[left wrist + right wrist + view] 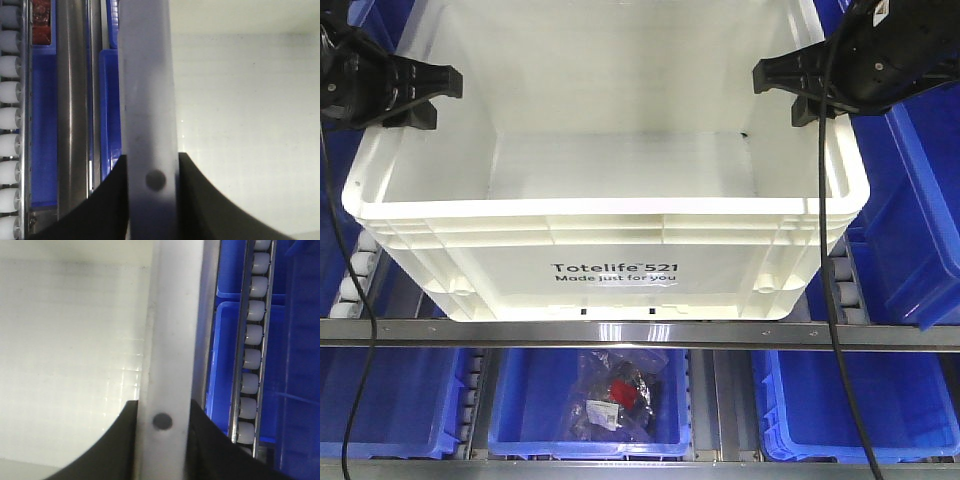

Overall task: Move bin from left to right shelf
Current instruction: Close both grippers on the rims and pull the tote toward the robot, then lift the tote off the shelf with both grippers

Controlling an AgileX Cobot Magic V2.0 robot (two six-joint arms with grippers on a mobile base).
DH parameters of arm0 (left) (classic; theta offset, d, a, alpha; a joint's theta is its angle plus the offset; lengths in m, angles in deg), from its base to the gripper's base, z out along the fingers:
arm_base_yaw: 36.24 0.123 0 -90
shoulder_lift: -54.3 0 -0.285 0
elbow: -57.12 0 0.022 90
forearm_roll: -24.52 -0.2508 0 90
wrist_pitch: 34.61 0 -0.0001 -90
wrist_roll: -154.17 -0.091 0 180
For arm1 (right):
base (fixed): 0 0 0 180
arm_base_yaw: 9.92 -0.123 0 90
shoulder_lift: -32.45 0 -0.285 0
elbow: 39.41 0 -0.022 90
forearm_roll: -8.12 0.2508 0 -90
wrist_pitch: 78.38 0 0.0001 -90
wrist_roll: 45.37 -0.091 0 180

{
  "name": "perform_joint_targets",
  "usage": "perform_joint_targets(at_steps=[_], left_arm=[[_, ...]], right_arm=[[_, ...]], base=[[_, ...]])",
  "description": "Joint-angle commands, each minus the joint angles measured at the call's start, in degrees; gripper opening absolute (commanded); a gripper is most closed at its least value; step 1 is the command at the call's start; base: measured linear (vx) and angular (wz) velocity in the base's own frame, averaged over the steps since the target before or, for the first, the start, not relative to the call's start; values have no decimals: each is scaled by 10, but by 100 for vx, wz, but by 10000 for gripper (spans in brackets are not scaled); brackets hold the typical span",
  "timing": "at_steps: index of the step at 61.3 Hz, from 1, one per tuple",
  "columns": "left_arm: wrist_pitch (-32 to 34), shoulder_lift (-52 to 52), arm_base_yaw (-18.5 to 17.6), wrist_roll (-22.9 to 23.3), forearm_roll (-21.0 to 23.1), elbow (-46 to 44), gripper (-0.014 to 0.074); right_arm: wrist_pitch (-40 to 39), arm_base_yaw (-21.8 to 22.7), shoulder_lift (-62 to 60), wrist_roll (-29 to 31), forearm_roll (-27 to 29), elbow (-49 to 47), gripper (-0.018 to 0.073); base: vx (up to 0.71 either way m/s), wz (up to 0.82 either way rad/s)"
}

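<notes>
My left gripper and right gripper pinch opposite side rims of the white Totelife bin centred between them.

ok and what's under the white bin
A metal rail runs below it. On the lower shelf, the middle blue bin holds a clear bag of small parts. Whatever sits directly beneath the white bin is covered by it, as are the backs of the lower bins.

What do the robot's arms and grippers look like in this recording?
The left arm and right arm are matte black. The left gripper and right gripper have blocky black fingers that flare in curves in the wrist views. A thin black cable hangs from each arm. A small label is visible on the right arm.
</notes>
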Motion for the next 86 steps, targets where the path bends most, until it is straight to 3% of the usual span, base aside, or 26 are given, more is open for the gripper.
perform_joint_targets(at_steps=[1,20,30,49,57,86], left_arm=[[45,-43,-1,-12,6,-22,104],[25,-65,-1,-19,6,-21,104],[13,-87,-9,-31,6,-15,104],[63,-195,-16,-31,19,117,104],[92,-223,-16,-31,20,156,104],[92,-226,-16,-31,20,157,108]], right_arm=[[-55,3,-43,9,-14,-24,1],[-45,-8,-59,9,-16,-18,1],[-97,-39,-93,-7,-34,45,1],[-120,-44,-177,-26,-38,158,1],[-117,-44,-196,-26,-38,171,1],[-114,-44,-196,-26,-38,171,1]], base=[[0,0],[0,0],[0,0],[0,0],[0,0],[0,0]])
